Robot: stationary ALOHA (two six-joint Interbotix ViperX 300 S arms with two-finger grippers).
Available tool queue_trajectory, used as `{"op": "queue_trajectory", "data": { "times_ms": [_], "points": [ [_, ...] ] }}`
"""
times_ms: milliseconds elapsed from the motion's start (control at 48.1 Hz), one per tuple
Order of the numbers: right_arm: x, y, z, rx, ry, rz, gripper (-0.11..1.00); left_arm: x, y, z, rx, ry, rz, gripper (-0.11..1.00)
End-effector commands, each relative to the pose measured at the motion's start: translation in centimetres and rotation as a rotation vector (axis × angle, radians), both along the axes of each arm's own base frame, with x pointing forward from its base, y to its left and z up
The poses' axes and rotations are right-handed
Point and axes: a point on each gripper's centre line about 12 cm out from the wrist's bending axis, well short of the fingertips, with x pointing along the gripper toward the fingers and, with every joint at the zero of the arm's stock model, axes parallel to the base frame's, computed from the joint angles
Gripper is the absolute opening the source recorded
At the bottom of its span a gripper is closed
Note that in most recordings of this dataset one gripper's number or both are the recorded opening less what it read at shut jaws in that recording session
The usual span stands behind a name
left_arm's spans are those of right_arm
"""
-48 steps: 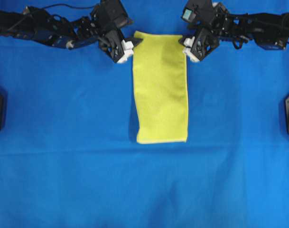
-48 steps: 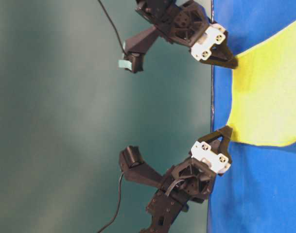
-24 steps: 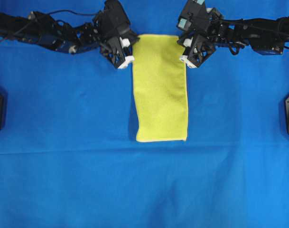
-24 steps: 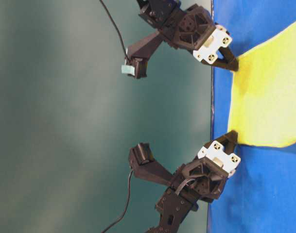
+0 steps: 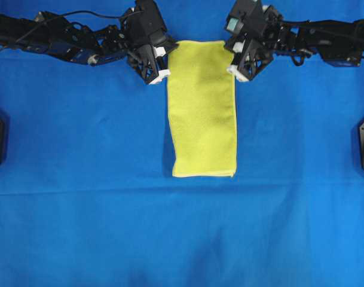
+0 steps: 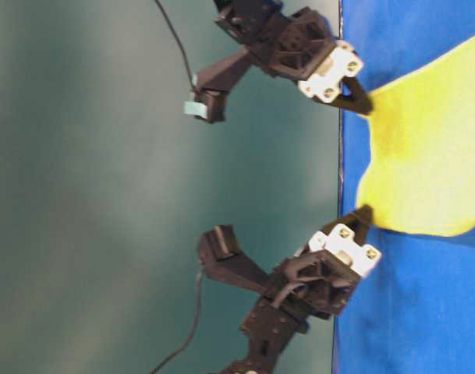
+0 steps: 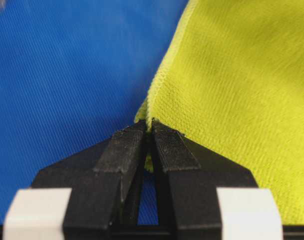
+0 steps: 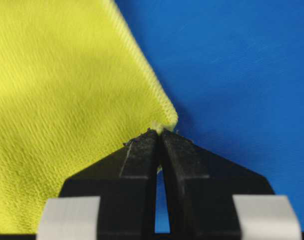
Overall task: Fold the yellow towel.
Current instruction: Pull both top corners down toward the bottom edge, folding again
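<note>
Jaws newly clamped on textured yellow towel (image 5: 202, 107)

No legible text, labels or numbers anywhere.

The yellow towel (image 7: 231, 100) is soft, fuzzy cloth. The blue cloth (image 7: 67, 75) looks flat, finely ribbed and matt.

**Both grippers at the far corners of the towel**

The yellow towel (image 5: 202, 110) lies as a long rectangle on the blue cloth (image 5: 80, 209). The left gripper (image 5: 164, 61) is at the towel's far left corner, the right gripper (image 5: 232, 58) at its far right corner. The near edge of the towel lies flat.
</note>
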Motion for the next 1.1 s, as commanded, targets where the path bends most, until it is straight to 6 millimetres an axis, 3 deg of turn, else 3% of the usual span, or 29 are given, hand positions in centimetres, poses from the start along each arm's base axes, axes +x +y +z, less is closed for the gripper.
{"op": "queue_trajectory", "data": {
  "times_ms": [0, 229, 520, 728, 916, 1082],
  "points": [
    [-0.2, -0.9, 2.6, -0.038, -0.056, -0.021, 0.02, 0.8, 0.8, 3.6, 0.056, -0.076, -0.002, 0.03],
    [-0.8, -1.6, 3.4, -0.051, -0.065, -0.046, 0.02, 0.5, 2.2, 4.4, 0.082, -0.078, 0.018, 0.03],
    [-0.7, -1.4, 3.6, -0.044, -0.077, -0.051, 0.02, 0.5, 1.7, 4.9, 0.091, -0.075, 0.002, 0.03],
    [-0.8, 1.5, 5.5, -0.038, -0.102, -0.015, 0.02, 0.8, -2.3, 7.5, 0.109, -0.084, -0.092, 0.03],
    [-1.4, 6.3, 7.5, -0.012, -0.131, 0.056, 0.02, 0.3, -7.1, 8.7, 0.106, -0.057, -0.202, 0.03],
    [-2.0, 10.9, 7.2, 0.041, -0.141, 0.136, 0.02, -0.1, -12.0, 8.2, 0.080, -0.005, -0.321, 0.03]
  ]
}}
